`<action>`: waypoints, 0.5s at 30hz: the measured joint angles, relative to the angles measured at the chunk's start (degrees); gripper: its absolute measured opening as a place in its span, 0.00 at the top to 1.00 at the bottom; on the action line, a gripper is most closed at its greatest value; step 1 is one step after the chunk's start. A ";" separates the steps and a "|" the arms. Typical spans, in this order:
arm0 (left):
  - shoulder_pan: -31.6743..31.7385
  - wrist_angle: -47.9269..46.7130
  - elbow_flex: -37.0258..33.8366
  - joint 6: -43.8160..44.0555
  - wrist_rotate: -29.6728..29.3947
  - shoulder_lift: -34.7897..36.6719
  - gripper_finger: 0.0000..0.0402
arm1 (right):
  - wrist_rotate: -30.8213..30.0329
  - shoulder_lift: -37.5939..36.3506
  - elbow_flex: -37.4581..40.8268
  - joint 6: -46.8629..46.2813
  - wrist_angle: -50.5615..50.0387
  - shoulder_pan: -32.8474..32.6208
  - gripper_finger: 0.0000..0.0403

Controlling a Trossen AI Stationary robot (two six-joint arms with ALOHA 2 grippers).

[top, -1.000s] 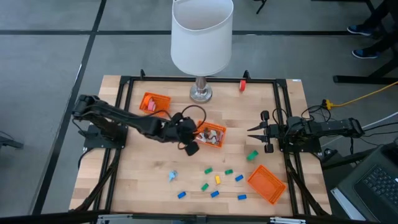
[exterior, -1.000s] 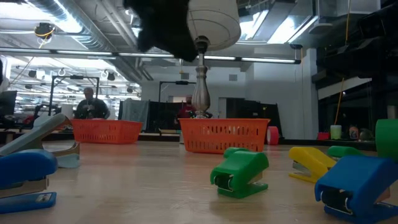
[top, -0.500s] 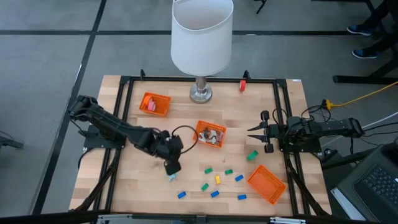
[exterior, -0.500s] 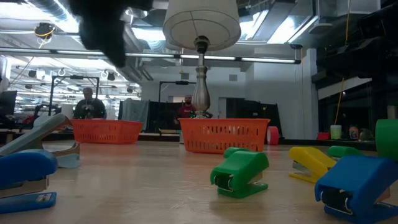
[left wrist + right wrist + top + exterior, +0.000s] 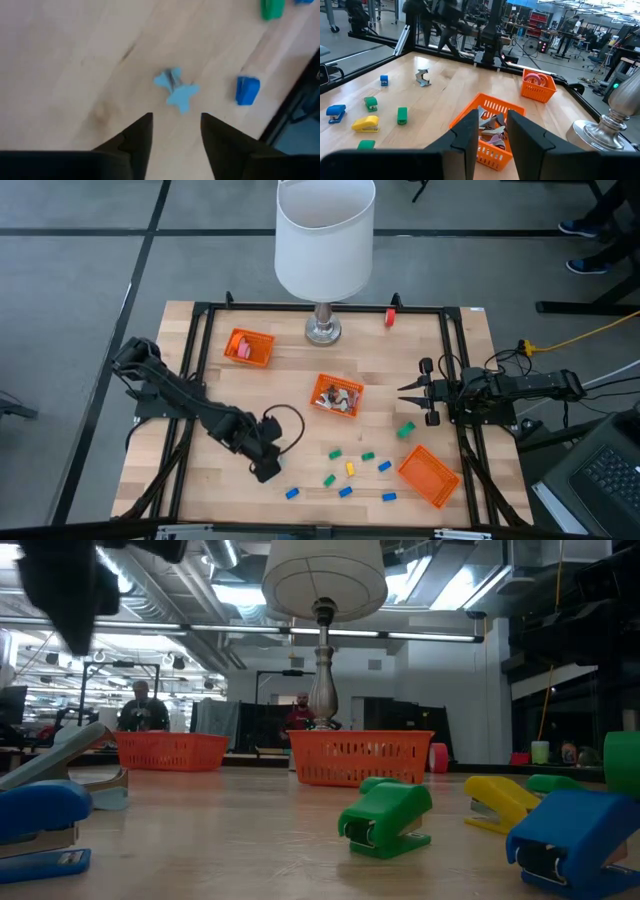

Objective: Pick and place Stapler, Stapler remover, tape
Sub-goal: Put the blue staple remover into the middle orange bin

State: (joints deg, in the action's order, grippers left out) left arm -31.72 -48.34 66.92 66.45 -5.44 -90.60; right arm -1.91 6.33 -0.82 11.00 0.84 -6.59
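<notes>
A light blue staple remover (image 5: 176, 92) lies flat on the wood near the table's near-left part. My left gripper (image 5: 176, 131) hangs above it, open, with the remover just ahead of its fingertips and untouched. In the high view the left gripper (image 5: 266, 470) covers the remover. A blue stapler (image 5: 247, 90) lies beside it. Pink tape (image 5: 536, 80) sits in the far-left orange basket (image 5: 249, 347). A red tape roll (image 5: 390, 317) stands at the far edge. My right gripper (image 5: 403, 390) waits at the right side, its fingers a narrow gap apart with nothing between them.
The middle orange basket (image 5: 337, 396) holds silvery pieces. A third orange basket (image 5: 428, 476) lies at the near right. Several small green, yellow and blue staplers (image 5: 351, 468) are scattered along the near side. A lamp (image 5: 322, 330) stands at the far middle.
My left gripper has swung from beside the middle basket toward the table's near edge and left, and now stands over the light blue staple remover. The staple remover and the staplers have stayed where they were.
</notes>
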 joint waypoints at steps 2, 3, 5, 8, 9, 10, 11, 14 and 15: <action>-1.10 1.46 0.00 0.41 0.67 -1.90 0.53 | 0.00 -0.02 0.00 0.00 0.01 0.00 0.74; -1.67 1.59 0.00 0.44 1.05 -3.07 0.51 | 0.00 -0.02 0.00 0.01 0.01 -0.02 0.74; -2.39 3.48 0.00 0.47 1.70 -5.56 0.48 | 0.00 -0.01 0.00 0.01 0.01 0.00 0.74; -2.93 5.26 0.00 0.38 2.83 -9.29 0.44 | 0.00 -0.02 0.00 0.00 -0.02 0.00 0.74; -2.87 5.74 0.00 0.35 3.33 -10.41 0.43 | 0.00 -0.02 0.00 0.01 0.01 -0.02 0.74; -2.70 5.84 0.00 0.34 3.63 -11.47 0.42 | 0.00 -0.02 0.00 0.00 -0.02 0.00 0.74; -2.53 5.62 0.00 0.34 3.76 -12.32 0.42 | 0.00 -0.02 0.00 0.01 -0.02 -0.01 0.74; -1.77 5.56 0.00 -0.23 3.84 -14.34 0.40 | 0.00 -0.02 0.00 0.02 -0.02 -0.01 0.74; -1.60 5.36 0.00 -0.64 3.84 -14.76 0.40 | 0.00 -0.02 0.00 0.01 -0.01 0.00 0.74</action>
State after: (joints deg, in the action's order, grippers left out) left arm -33.32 -42.98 66.92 65.81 -1.59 -105.36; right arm -1.91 6.31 -0.82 11.01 0.82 -6.59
